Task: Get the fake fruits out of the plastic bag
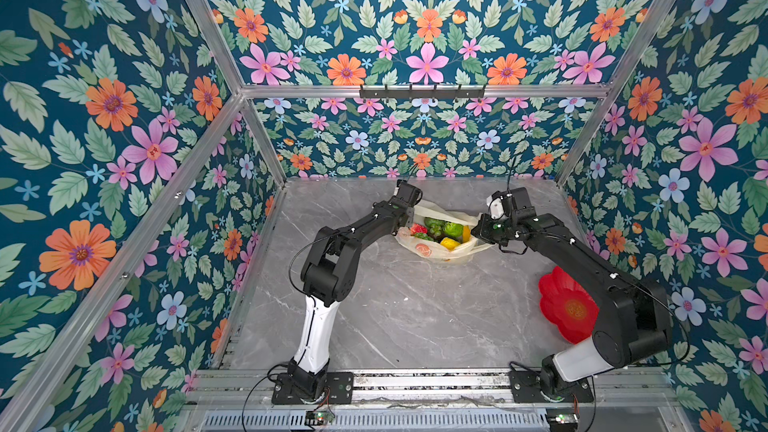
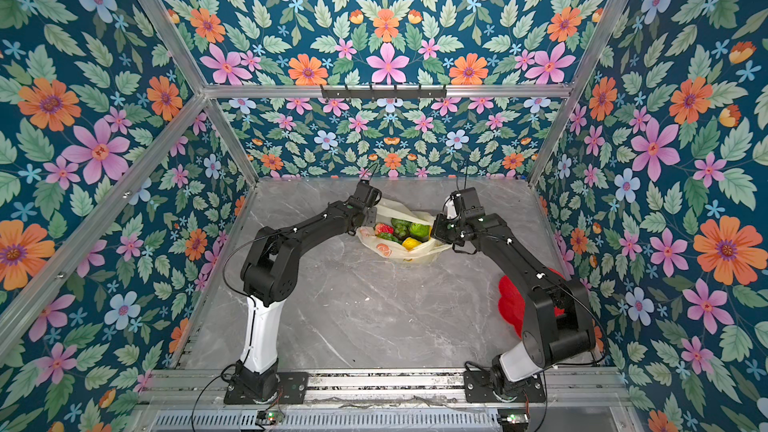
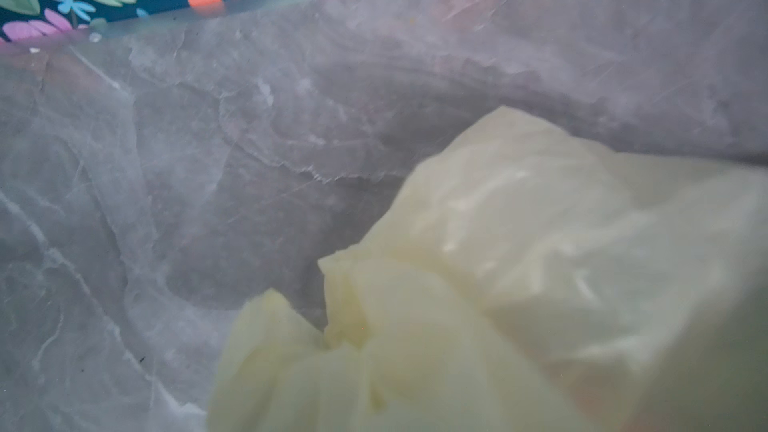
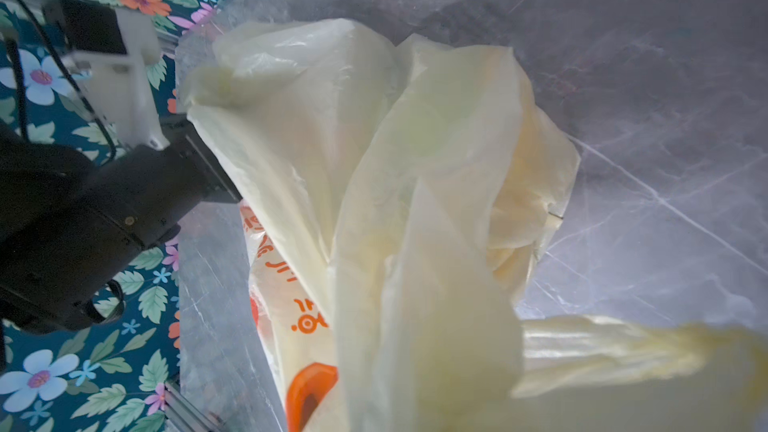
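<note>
flowered wallpaper [image 1: 124, 118] on every side, teal with big orange and pink blooms, and a grey marble table [image 1: 395, 305] underneath. toward the far middle of that table sits the plastic bag [image 1: 432, 253], cream-yellow and crinkled, with an orange fruit-slice print on its near side and its mouth gaping upward. the fake fruits [image 1: 440, 234] are all heaped inside it: a red strawberry [image 1: 418, 229] at the left, a bumpy bright green fruit [image 1: 453, 228] toward the right, a yellow lemon [image 1: 449, 243] nearest the front, and darker green pieces between them.

the two arms come at the bag from either side. the left gripper [image 1: 410, 218] is pressed against the bag's left rim. its fingers are hidden by the plastic, and the left wrist view is only blurred folds of bag over marble, so i can't tell whether the jaws are parted or closed. the right gripper [image 1: 478, 231] is at the right rim, jaws closed tight on the bag; in the right wrist view a twisted loop handle [image 4: 615, 351] runs taut toward the camera.

a red flower-shaped plate [image 1: 561, 305] lies near the front right, partly under the right arm, well apart from the bag.
</note>
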